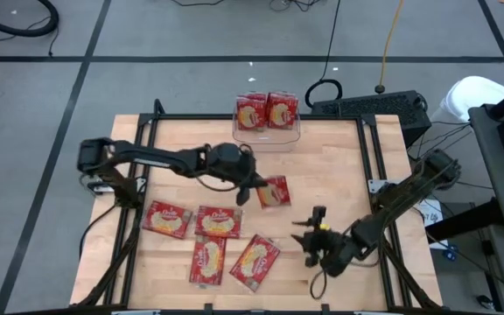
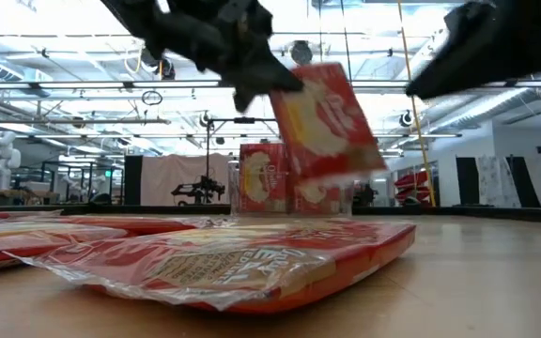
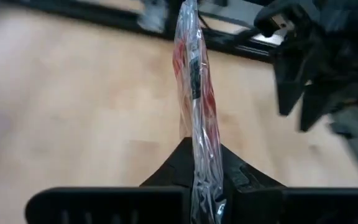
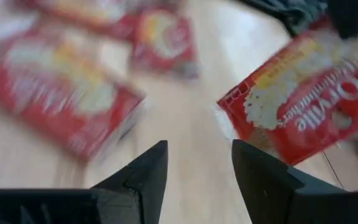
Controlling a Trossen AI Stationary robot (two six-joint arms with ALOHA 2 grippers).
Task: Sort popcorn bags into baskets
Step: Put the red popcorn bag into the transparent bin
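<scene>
A wooden table fills the centre of the high view. A clear bin with two bags upright inside is set at its upper edge. Four bags are spread at lower left. One bag is clamped, lifted, by the left gripper at centre. The right gripper, lower right, is held apart, empty.

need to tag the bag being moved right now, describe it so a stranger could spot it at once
Start at the clear bin on the far edge of the wooden table, then come toward the table's middle. There the left gripper pinches one red popcorn bag by its edge. Unlike the four bags lying flat nearer the front, this one hangs in the air.
</scene>
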